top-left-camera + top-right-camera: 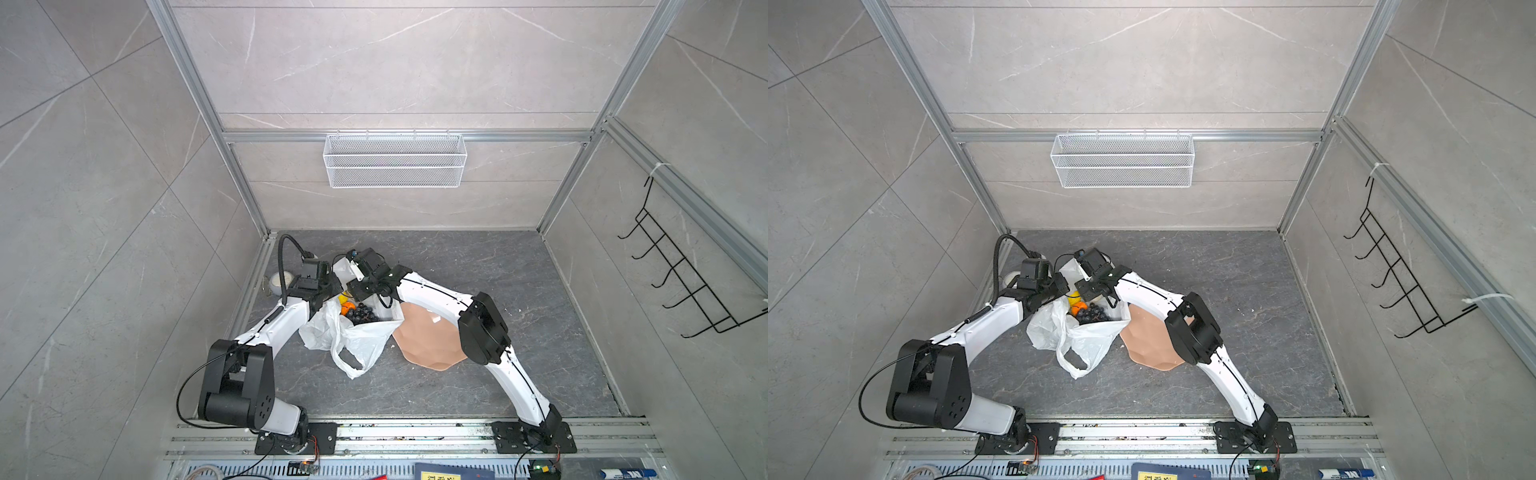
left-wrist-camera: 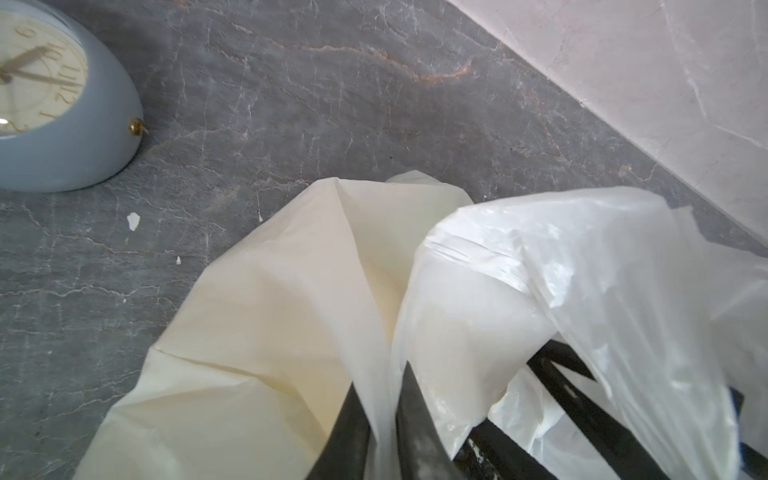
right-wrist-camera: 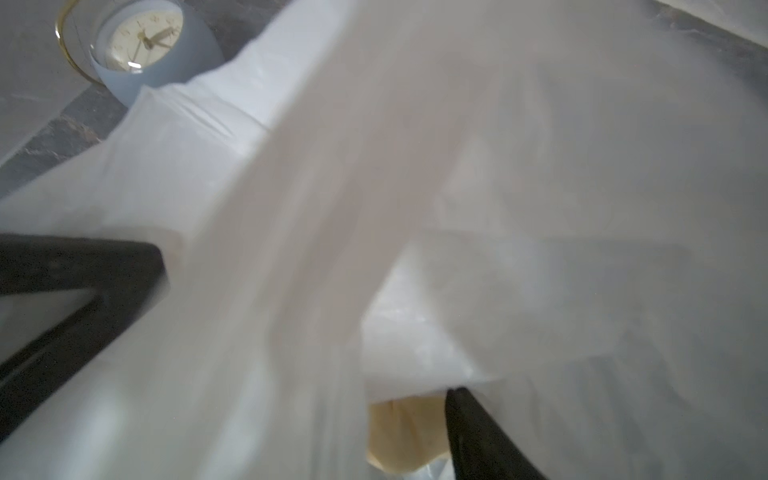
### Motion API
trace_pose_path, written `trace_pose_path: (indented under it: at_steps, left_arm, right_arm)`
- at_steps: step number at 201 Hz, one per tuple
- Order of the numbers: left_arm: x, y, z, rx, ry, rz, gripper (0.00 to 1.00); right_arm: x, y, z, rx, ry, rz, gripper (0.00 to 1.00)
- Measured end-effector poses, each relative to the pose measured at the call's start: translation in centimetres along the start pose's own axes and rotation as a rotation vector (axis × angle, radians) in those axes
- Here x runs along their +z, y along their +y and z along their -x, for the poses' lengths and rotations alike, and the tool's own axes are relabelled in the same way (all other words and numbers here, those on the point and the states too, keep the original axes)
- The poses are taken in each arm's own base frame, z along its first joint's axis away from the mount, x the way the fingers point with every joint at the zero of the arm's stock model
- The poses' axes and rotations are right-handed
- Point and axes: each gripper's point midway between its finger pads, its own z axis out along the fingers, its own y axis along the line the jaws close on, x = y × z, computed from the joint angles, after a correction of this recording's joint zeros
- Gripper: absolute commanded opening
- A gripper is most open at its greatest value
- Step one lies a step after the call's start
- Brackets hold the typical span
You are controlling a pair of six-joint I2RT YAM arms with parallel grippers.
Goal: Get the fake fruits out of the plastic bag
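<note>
Fake fruits (image 1: 360, 313) in plastic bag (image 1: 361, 345), L claw (image 2: 380, 380) pinching it.

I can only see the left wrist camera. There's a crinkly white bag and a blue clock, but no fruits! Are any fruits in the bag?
Observer: Yes. In both top views a dark grape bunch, an orange and a yellow piece show in the open mouth of the plastic bag.
Kid: Is there a place to put them?
Observer: A pink plate lies right beside the bag, partly hidden by the right arm.
Kid: What's the other gripper doing?
Observer: In the right wrist view, the right gripper has its jaws wide apart, with bag plastic draped across them.
</note>
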Motion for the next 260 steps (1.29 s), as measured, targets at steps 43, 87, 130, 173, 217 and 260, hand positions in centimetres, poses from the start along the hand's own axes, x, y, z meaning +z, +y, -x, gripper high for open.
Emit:
trace_pose_path:
  at_steps: [43, 87, 130, 173, 217, 260]
  left_arm:
    - [0.1, 0.0, -0.1, 0.001, 0.003, -0.001, 0.15]
    - [0.2, 0.1, -0.2, 0.003, 0.006, 0.004, 0.13]
    - [0.7, 0.4, -0.5, 0.004, 0.017, 0.018, 0.13]
    - [0.9, 0.7, -0.6, 0.001, 0.021, 0.024, 0.12]
    - [0.9, 0.8, -0.5, -0.002, 0.02, 0.026, 0.12]
    - [0.9, 1.3, -0.2, -0.014, 0.015, 0.036, 0.11]
  right_arm:
    - [1.1, 0.1, -0.6, -0.026, 0.049, 0.005, 0.71]
    - [1.4, 0.6, -1.6, -0.035, 0.092, 0.037, 0.76]
    - [2.5, 0.6, -2.7, -0.04, 0.138, 0.04, 0.8]
    - [3.2, 0.7, -2.1, -0.036, 0.135, 0.044, 0.73]
    - [3.5, 0.8, -2.4, -0.03, 0.154, 0.045, 0.57]
    - [2.9, 1.3, -3.1, -0.04, 0.147, 0.055, 0.45]
